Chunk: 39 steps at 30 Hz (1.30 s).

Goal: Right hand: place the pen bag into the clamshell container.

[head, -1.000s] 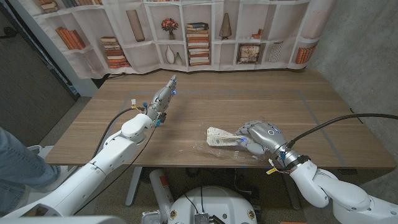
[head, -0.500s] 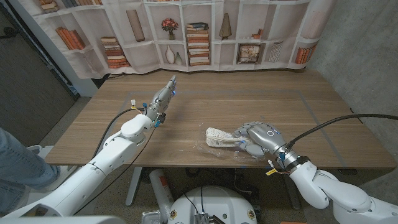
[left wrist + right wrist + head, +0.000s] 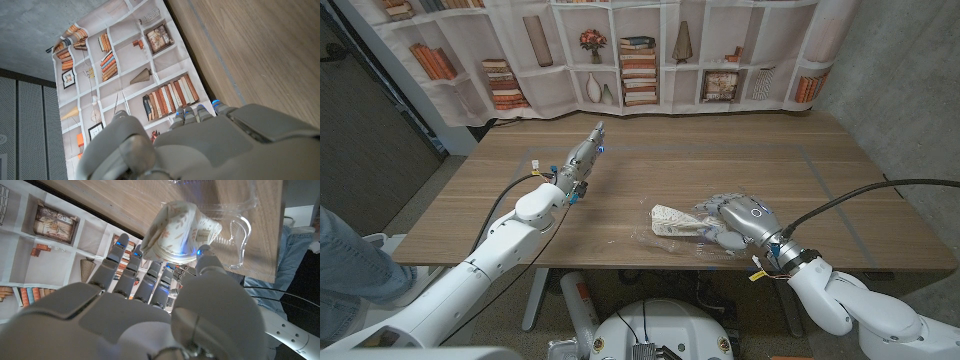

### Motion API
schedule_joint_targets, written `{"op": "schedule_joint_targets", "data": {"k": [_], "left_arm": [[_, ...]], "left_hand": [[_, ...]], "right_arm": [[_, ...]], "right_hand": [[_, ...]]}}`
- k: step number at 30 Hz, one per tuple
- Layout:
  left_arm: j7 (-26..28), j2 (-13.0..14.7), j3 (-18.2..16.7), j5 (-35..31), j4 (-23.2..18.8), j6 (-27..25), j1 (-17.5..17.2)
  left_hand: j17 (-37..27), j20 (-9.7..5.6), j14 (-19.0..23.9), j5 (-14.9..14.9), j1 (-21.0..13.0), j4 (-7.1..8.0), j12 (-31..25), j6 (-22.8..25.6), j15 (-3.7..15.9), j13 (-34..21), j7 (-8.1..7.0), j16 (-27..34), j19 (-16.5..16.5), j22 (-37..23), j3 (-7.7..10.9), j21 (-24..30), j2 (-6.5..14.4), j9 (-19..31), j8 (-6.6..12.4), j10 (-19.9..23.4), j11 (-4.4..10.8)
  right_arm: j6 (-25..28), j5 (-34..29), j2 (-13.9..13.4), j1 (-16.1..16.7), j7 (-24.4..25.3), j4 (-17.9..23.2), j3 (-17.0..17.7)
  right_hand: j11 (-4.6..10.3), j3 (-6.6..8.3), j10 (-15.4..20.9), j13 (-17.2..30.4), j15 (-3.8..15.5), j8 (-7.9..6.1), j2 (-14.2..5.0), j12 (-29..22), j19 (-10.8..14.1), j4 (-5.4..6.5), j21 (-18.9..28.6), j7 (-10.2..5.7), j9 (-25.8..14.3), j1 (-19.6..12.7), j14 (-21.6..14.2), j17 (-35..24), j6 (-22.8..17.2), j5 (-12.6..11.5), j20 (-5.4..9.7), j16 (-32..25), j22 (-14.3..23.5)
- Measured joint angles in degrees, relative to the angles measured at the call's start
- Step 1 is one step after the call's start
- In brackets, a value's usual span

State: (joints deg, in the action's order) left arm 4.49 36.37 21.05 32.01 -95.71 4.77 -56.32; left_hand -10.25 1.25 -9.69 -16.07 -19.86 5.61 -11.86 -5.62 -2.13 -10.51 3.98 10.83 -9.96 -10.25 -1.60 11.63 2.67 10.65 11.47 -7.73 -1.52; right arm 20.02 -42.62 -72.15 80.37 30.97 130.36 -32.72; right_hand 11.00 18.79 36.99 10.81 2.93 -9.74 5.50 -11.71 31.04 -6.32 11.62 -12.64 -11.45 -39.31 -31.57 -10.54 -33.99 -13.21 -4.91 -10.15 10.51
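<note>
The pen bag point(image 3: 676, 218), cream with a faint print, lies in the clear clamshell container point(image 3: 665, 240) near the table's front edge. My right hand point(image 3: 738, 222) sits just right of it, fingers spread toward the bag's near end. In the right wrist view the bag point(image 3: 175, 227) lies over the clear plastic point(image 3: 240, 225); the fingertips point(image 3: 142, 262) sit loosely at its end and do not clamp it. My left hand point(image 3: 582, 155) hovers over the table's left middle with fingers stretched out and nothing in it, its back point(image 3: 220, 145) seen in the left wrist view.
A bookshelf-print curtain point(image 3: 640, 55) hangs behind the wooden table point(image 3: 740, 150). A concrete wall point(image 3: 900, 90) stands to the right. A person's leg in jeans point(image 3: 345, 260) is at the left edge. The container lies close to the table's front edge.
My right hand has stayed at about the same height and its fingers have spread a little at the bag's end. The bag, the container and the left hand have stayed in place.
</note>
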Motion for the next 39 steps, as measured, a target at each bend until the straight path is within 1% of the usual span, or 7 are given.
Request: {"op": "schedule_joint_targets", "data": {"k": [5,9,12,17,26,31,39], "left_arm": [[-0.20,-0.14,0.21,0.06,0.29,0.03,0.26],[-0.34,-0.27,0.36,0.08,0.50,0.03,0.48],[-0.50,-0.37,0.55,0.09,0.79,0.03,0.75],[-0.72,-0.62,0.86,0.10,1.31,0.03,1.23],[-0.96,-0.97,1.25,0.10,2.12,-0.11,1.92],[-1.03,-1.04,1.36,0.07,2.28,-0.11,2.11],[-1.20,-1.32,1.55,0.02,2.68,-0.08,2.50]], "left_hand": [[0.00,0.00,0.00,0.00,0.00,0.00,0.00,0.00,0.00,0.00,0.00,0.00,0.00,0.00,0.00,0.00,0.00,0.00,0.00,0.00,0.00],[0.00,0.00,0.00,0.00,0.00,0.00,0.00,0.00,0.00,0.00,0.00,0.00,0.00,0.00,0.00,0.00,0.00,0.00,0.00,0.00,0.00],[0.00,0.00,0.00,0.00,0.00,0.00,0.00,0.00,0.00,0.00,0.00,0.00,0.00,0.00,0.00,0.00,0.00,0.00,0.00,0.00,0.00],[0.00,0.00,0.00,0.00,-0.30,0.00,0.00,-0.01,0.00,0.00,0.00,0.00,0.00,0.00,0.01,0.00,0.30,0.01,0.00,0.00,0.00],[0.00,0.00,0.00,0.00,-0.30,0.00,0.00,-0.01,0.00,0.00,0.00,0.00,0.00,0.00,0.01,0.00,0.30,0.01,0.00,0.00,0.00],[0.00,0.00,0.00,0.00,-0.30,0.00,0.00,-0.01,0.00,0.00,0.00,0.00,0.00,0.00,0.01,0.00,0.30,0.01,0.00,0.00,0.00],[0.00,0.30,0.00,0.00,-0.30,0.06,0.00,-0.01,0.00,0.00,0.00,0.00,0.30,0.00,-0.42,0.00,0.30,0.02,0.00,0.00,0.00]], "right_arm": [[0.24,0.33,-0.44,0.32,-0.01,0.35,0.25],[0.28,0.68,-0.79,0.52,-0.04,0.57,0.48],[0.28,0.99,-1.01,0.61,-0.10,0.71,0.65],[0.27,1.34,-1.20,0.67,-0.12,0.83,0.84],[0.01,2.01,-1.69,0.96,0.06,1.19,1.44],[0.00,2.13,-2.04,1.16,0.30,1.54,1.79],[-0.11,2.89,-3.01,1.59,0.98,2.31,2.86]], "right_hand": [[-0.39,-0.32,-1.00,0.00,0.05,0.00,0.09,0.41,0.01,0.32,0.00,-0.04,0.00,0.73,0.58,0.00,1.25,-0.44,-0.42,0.00,0.00],[-0.81,-0.76,-2.24,-0.01,-0.17,0.00,0.82,0.41,0.01,0.76,0.00,0.17,0.00,1.46,1.20,0.00,3.33,-0.78,-0.42,0.00,0.00],[-1.10,-1.25,-3.35,-0.01,-0.16,-0.01,0.83,0.73,-0.31,0.78,0.00,0.17,0.00,2.05,1.60,0.00,4.54,-1.08,-0.74,0.00,0.00],[-1.06,-1.25,-4.19,0.28,-0.12,-0.01,1.13,0.74,-0.52,0.78,0.00,0.17,0.00,2.35,2.01,0.01,5.77,-1.43,-0.95,0.00,0.00],[-1.19,-1.49,-4.67,0.27,-0.16,-0.01,1.42,0.74,-0.71,1.03,0.00,0.05,0.00,2.66,2.21,0.01,6.28,-1.84,-1.14,0.00,0.00],[-1.19,-1.89,-4.67,0.27,-0.16,-0.46,0.97,0.74,-0.49,1.42,0.00,0.06,0.00,3.55,2.21,0.01,6.27,-2.05,-1.35,0.00,0.00],[-1.50,-2.14,-4.98,0.26,-0.25,-0.46,0.51,0.74,-0.39,1.67,0.00,0.06,0.00,4.01,2.93,0.01,6.27,-2.27,-1.44,0.00,0.00]]}}
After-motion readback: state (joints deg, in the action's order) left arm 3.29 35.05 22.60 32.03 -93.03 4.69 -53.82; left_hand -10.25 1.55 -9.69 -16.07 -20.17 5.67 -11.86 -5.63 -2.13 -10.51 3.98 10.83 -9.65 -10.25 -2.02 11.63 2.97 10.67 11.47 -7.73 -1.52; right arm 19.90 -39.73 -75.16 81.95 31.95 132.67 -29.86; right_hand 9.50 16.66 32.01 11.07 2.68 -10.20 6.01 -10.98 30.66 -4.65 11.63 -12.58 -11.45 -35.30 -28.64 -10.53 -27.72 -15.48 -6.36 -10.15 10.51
